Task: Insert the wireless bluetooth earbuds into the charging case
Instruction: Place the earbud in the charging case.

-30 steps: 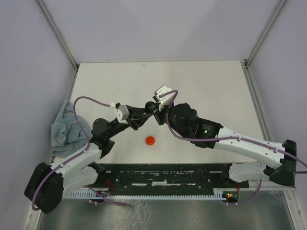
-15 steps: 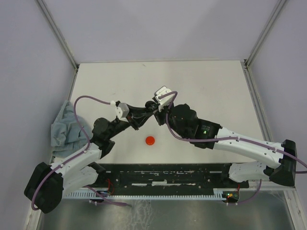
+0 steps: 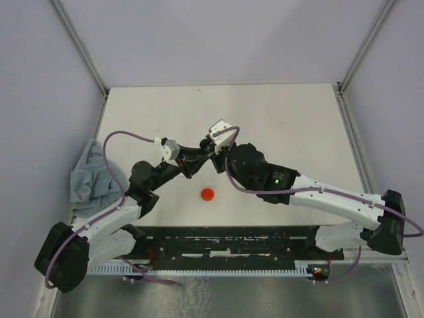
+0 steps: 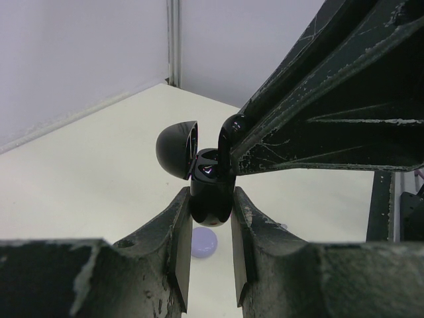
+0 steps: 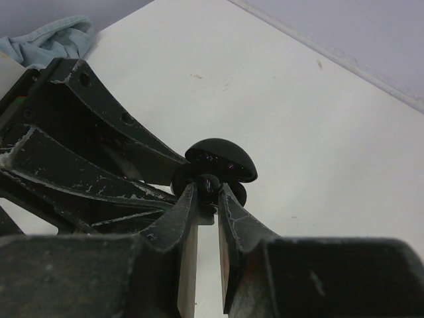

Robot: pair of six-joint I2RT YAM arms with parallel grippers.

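Pale walls close in a white tabletop [image 3: 298,119], and everything here is placed from the black charging case [image 4: 212,182], which is held up above the middle of that surface. The left arm [image 3: 99,228] reaches the case from the left and the right arm [image 3: 318,195] from the right, so the two meet at it. A crumpled blue-grey cloth [image 3: 89,177] lies well to the left of the case, at the tabletop's edge. The left end effector [image 4: 211,205] is clamped on the case's body, one finger on each side, with the lid [image 4: 177,147] swung open. The right end effector [image 5: 208,192] is pinched tight on a black earbud [image 4: 230,131] right at the case's open top; I cannot tell whether it is seated. A red disc [image 3: 208,194] lies on the tabletop nearer the arm bases than the case. A lavender disc [image 4: 203,242] lies on the tabletop under the case.
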